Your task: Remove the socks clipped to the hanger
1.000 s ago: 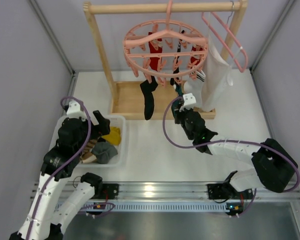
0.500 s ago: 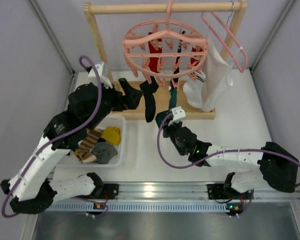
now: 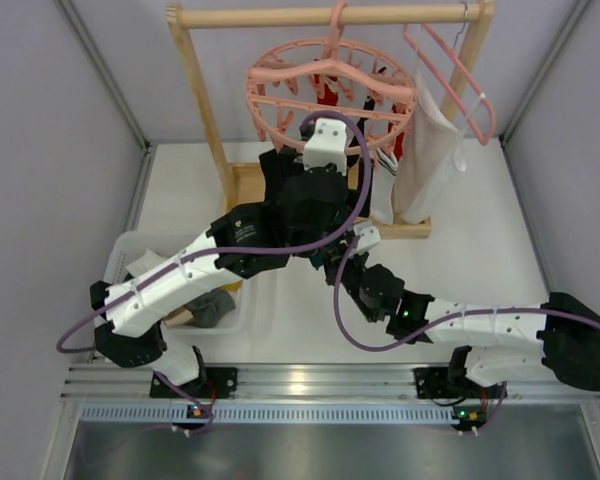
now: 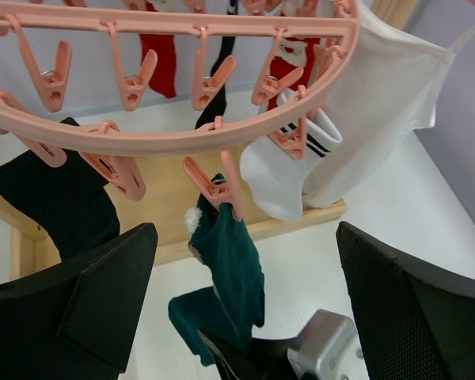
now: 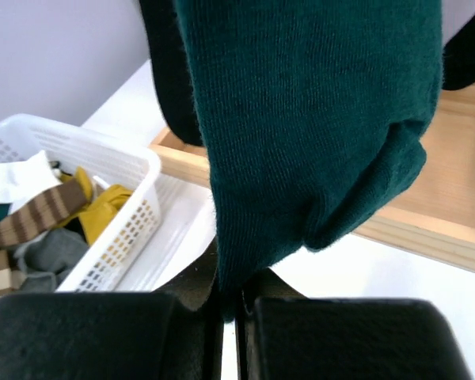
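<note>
Sock [image 4: 233,273] dark teal, knit, limp, dangling from salmon clip [image 4: 214,186].

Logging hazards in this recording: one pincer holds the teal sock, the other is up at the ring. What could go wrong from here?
1. The right pincer grips the lower end of the dark teal sock while a clip holds its top; pulling now may stretch it or tilt the hanger.
2. The open left pincer flanks that clip, close to the white striped sock, and could knock it loose.
</note>
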`<action>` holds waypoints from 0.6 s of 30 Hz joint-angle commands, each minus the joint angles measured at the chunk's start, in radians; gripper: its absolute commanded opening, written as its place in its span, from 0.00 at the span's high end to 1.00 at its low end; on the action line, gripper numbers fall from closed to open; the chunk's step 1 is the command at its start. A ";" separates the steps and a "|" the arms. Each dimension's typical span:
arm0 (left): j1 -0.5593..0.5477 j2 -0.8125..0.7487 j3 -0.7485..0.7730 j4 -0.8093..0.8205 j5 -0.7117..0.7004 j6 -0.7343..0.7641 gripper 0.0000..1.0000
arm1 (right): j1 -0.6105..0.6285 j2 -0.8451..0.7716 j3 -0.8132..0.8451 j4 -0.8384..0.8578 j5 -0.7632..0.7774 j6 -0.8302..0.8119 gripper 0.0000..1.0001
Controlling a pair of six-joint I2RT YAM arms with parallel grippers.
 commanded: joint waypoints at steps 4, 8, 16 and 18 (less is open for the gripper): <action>0.029 0.015 0.046 0.016 -0.077 0.008 0.03 | 0.052 -0.035 0.004 0.011 -0.044 0.034 1.00; 0.095 0.029 0.034 0.019 -0.010 -0.035 0.07 | 0.055 -0.036 -0.011 0.040 -0.086 0.049 1.00; 0.164 0.064 0.038 0.022 0.099 -0.068 0.23 | 0.057 -0.032 0.001 0.051 -0.141 0.051 1.00; 0.176 0.075 0.037 0.022 0.116 -0.077 0.27 | 0.057 -0.035 0.001 0.051 -0.149 0.054 1.00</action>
